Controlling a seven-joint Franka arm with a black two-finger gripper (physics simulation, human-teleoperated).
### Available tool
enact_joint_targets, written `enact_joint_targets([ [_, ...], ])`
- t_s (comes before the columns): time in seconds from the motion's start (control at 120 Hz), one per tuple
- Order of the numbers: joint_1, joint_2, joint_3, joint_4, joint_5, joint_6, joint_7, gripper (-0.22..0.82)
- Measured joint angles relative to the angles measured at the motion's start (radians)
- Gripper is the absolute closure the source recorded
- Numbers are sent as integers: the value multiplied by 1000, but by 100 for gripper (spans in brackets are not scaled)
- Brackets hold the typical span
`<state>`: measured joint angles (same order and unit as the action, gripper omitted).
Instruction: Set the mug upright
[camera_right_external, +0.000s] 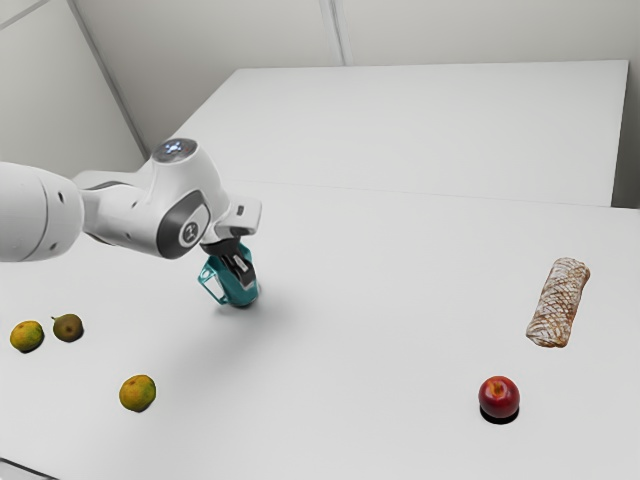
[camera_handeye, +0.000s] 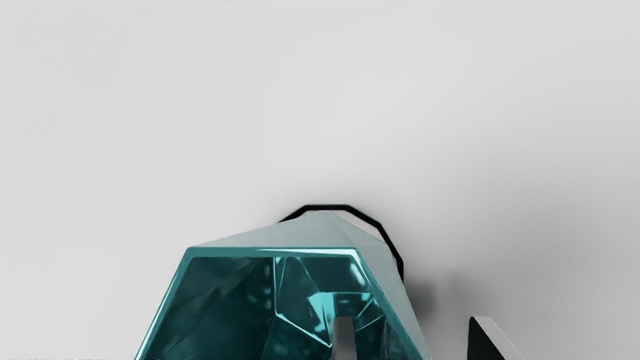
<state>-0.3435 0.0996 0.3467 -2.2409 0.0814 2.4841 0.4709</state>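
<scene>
Gripper (camera_right_external: 244, 274) is down at the teal mug (camera_right_external: 241, 297), jaws spread with a clear gap between them, nothing pinched. Wrist view: one finger (camera_handeye: 344, 340) shows within the mug's open mouth, the other (camera_handeye: 487, 342) is outside the mug, visibly apart from its wall. So the jaws straddle one side of the wall. Can't tell if the inner finger touches it.

Mug is directly under the hand on the white counter (camera_right_external: 350, 270), mouth toward the hand, handle toward the exterior view's left. Looks upright or close to it; can't tell if the base sits fully flat.

Rest of counter: mandarin (camera_right_external: 138, 393) nearer the exterior camera than the mug, toward the exterior view's left. Second mandarin (camera_right_external: 26, 337) farther to that side, small brownish pear (camera_right_external: 68, 327) just beside it. Red apple (camera_right_external: 499, 397) and crusty bread loaf (camera_right_external: 560, 303) are well apart from the mug toward the exterior view's right, loaf behind apple.
</scene>
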Motion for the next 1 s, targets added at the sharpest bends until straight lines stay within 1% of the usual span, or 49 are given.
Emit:
enact_joint_targets([
  [0.183,-1,-21,0,3,0,-4,-6,37],
  [0.425,-4,-79,-1,15,-3,-12,-15,31],
  [0.467,-5,-89,-1,29,-6,-20,-16,31],
  [0.533,-4,-94,-2,85,-10,-52,-18,29],
  [0.6,-3,-85,-3,169,-29,-102,-20,26],
  [0.725,16,-24,-3,365,-83,-245,-29,15],
  [0.883,137,86,-55,591,-134,-462,-60,7],
  [0.933,150,112,-61,634,-143,-523,-71,6],
  [1.0,155,128,-62,655,-152,-587,-83,4],
])
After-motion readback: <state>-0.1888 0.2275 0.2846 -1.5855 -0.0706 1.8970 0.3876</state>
